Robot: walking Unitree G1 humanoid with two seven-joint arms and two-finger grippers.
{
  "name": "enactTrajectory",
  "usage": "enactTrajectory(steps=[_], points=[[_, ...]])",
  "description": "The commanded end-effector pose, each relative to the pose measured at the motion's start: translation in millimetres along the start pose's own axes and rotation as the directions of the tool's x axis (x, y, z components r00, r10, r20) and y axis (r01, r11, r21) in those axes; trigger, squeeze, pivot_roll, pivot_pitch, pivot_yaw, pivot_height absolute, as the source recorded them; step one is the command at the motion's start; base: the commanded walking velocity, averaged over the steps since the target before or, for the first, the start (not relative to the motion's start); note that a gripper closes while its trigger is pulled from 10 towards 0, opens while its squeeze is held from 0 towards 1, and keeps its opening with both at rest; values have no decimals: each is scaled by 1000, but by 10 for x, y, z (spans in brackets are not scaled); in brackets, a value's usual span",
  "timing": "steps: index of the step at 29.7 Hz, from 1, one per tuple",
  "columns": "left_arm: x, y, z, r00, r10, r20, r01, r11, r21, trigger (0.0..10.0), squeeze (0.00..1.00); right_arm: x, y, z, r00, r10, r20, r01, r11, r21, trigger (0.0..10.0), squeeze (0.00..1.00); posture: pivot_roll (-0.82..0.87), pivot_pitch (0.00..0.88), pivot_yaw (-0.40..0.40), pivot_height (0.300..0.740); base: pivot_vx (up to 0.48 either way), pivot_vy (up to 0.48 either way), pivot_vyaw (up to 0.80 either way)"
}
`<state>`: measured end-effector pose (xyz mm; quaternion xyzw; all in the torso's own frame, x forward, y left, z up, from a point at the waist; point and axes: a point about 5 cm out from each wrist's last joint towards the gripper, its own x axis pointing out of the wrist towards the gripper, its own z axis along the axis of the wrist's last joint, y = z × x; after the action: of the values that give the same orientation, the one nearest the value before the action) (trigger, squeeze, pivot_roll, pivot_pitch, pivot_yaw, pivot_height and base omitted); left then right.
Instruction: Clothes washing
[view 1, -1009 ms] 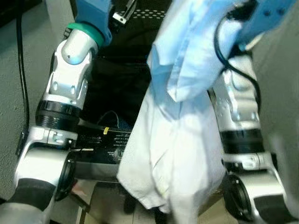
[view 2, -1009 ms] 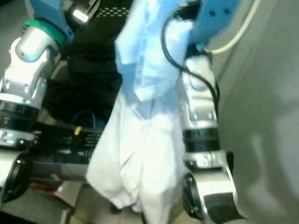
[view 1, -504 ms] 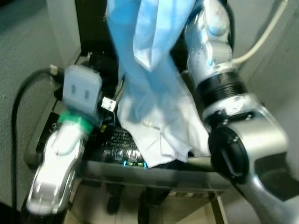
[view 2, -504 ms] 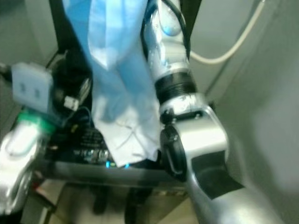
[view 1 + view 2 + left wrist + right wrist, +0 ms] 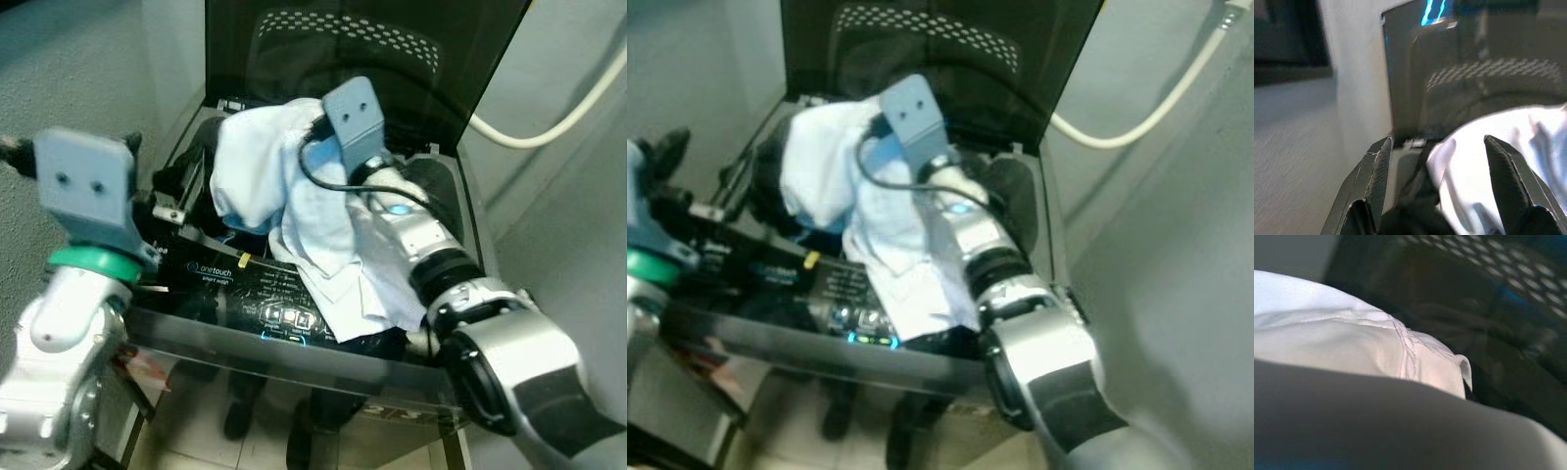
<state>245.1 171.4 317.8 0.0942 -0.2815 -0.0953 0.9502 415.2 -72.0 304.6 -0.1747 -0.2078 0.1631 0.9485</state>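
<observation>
Left eye view: the washing machine (image 5: 294,313) stands with its dark lid raised at 12 o'clock. The right gripper (image 5: 294,162) reaches over the tub, apparently to feed in the pale blue shirt (image 5: 323,235), which drapes limp and creased across the control panel (image 5: 245,294); its jaws are buried in cloth, so I cannot tell their state.

Left wrist view: the left gripper (image 5: 1435,171) has its jaws apart, holding nothing.

Right wrist view: soft stitched cotton, close up.
</observation>
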Motion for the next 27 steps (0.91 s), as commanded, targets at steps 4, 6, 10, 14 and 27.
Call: enactTrajectory(steps=[4,6,10,14,27], points=[[-19,-70,51,997,-77,-13,77,997,-29,10000,0,3,-160,5,999,-23,-35,23,1000,12,10000,1000,211,120,-86,724,0,0,0],[-35,-81,53,995,-99,-21,98,995,-27,10000,0,-10,-192,-12,999,7,-46,-7,1000,-2,10000,1000,215,121,-84,724,0,0,0],[-107,-86,76,976,-207,-73,207,978,-8,10000,0,-196,-411,-168,961,248,-121,-263,956,-130,10000,1000,231,128,-74,724,0,0,0],[-98,-60,114,969,-236,-78,236,972,-15,10000,0,-315,-600,-213,940,311,-142,-327,940,-102,10000,1000,233,130,-66,724,0,0,0],[-25,-82,168,955,-286,-79,284,958,-30,10000,0,-793,-1059,-238,877,480,-22,-473,871,131,10000,0,227,125,-35,724,0,0,0]])
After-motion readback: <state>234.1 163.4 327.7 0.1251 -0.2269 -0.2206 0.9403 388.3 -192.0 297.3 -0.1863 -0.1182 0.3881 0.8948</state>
